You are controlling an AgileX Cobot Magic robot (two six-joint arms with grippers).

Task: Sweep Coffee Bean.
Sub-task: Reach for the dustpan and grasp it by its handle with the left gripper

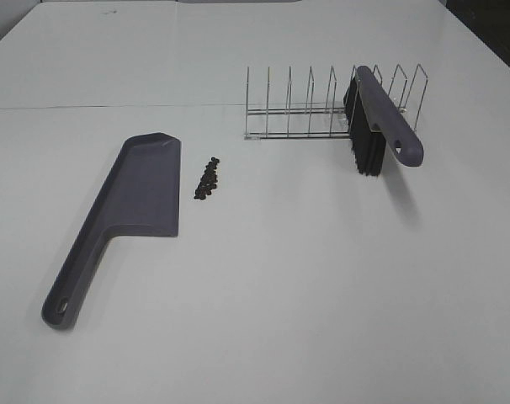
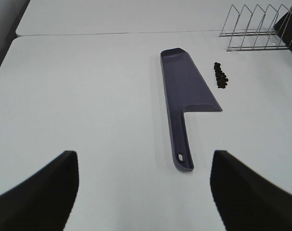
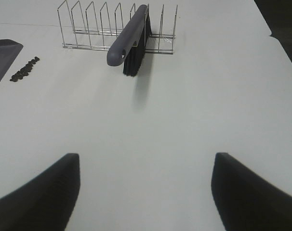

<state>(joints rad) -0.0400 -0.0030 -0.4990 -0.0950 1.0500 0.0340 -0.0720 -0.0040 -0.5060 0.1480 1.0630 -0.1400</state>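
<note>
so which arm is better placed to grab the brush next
Right. The brush leans in the wire rack on the right side, straight ahead of the open right gripper; the left gripper faces the dustpan instead.

Dark coffee beans [image 1: 207, 179] beside dustpan [image 1: 141, 189]

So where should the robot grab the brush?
Grab the brush by its grey handle, near the end with the hole. That end sticks out of the wire rack toward the robot, above the black bristles, so the open right gripper can likely come straight in from the front and close across it.
</note>
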